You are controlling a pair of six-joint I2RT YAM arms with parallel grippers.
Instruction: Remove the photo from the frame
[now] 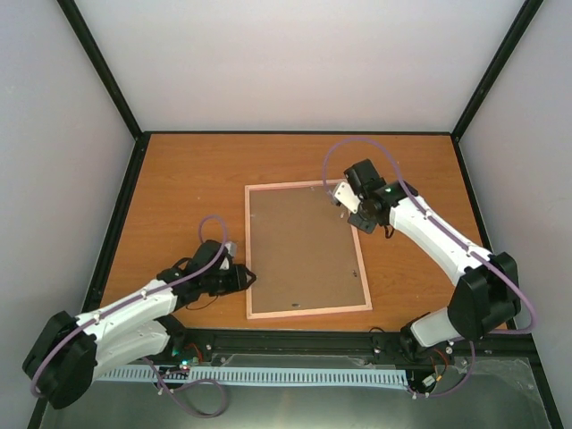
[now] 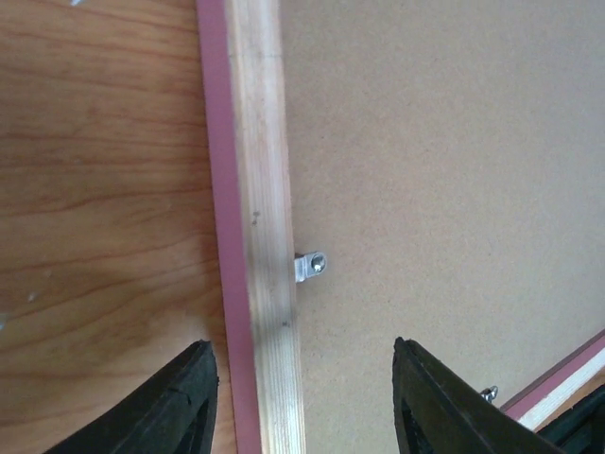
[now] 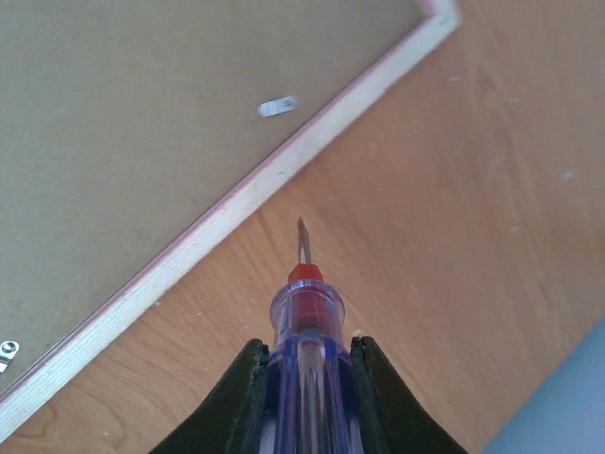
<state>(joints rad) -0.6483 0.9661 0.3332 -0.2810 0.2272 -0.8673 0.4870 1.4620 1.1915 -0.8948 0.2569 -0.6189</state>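
Note:
The frame point(image 1: 299, 255) lies face down in the middle of the table, brown hardboard back up, with a thin pink border. The photo is hidden under the back. My left gripper point(image 1: 248, 277) is open and empty, its jaws astride the frame's left pale wood rim point(image 2: 265, 189), just short of a small metal clip point(image 2: 310, 267). My right gripper point(image 1: 356, 198) is shut on a screwdriver point(image 3: 304, 312) with a clear blue handle. Its tip hovers over bare table just outside the frame's rim point(image 3: 236, 203), near the far right corner. Another clip point(image 3: 276, 107) sits on the back.
The wooden table point(image 1: 188, 197) is boxed in by pale walls and black corner posts point(image 1: 103, 67). A white cable tray point(image 1: 295, 377) runs along the near edge between the arm bases. A third clip point(image 3: 8, 350) shows at the right wrist view's left edge.

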